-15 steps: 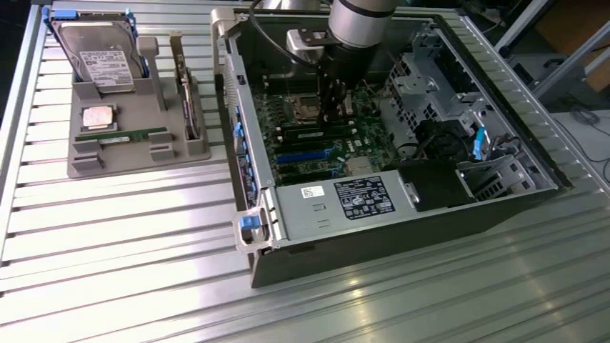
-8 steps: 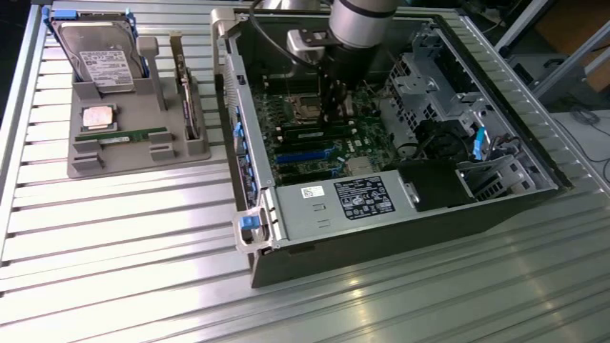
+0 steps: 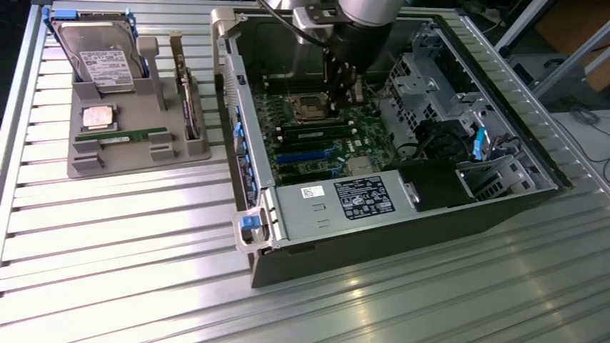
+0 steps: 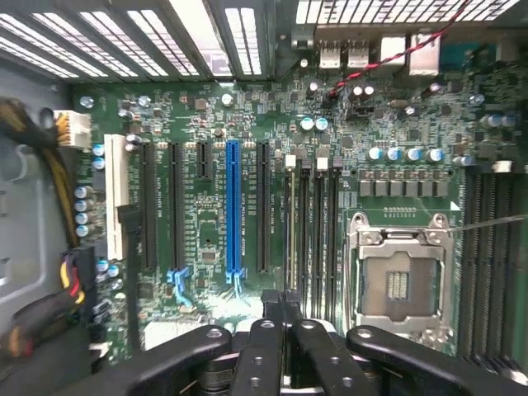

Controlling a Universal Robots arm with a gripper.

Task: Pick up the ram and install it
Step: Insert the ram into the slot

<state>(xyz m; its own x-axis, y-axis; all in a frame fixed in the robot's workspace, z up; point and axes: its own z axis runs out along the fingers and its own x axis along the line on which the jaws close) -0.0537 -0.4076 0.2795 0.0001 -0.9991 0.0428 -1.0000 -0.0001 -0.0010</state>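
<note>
The gripper (image 4: pixel 282 304) has its fingers squeezed together over the ram slots (image 4: pixel 309 239), one ram (image 3: pixel 124 136) lies in the grey tray (image 3: pixel 91 168) outside the case (image 3: pixel 401 243), and I'd say any pressing here should go straight down, gently.

The arm (image 3: pixel 367 18) reached downward from above. The gripper (image 4: pixel 283 301) pointed straight down, its two fingers closed fully together.

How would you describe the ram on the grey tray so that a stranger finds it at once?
Find the grey tray on the exterior view's left, beside the computer case. In front of the square silver chip lies the ram: a long, narrow green stick with a white sticker, unlike the wider card standing on edge.
</note>
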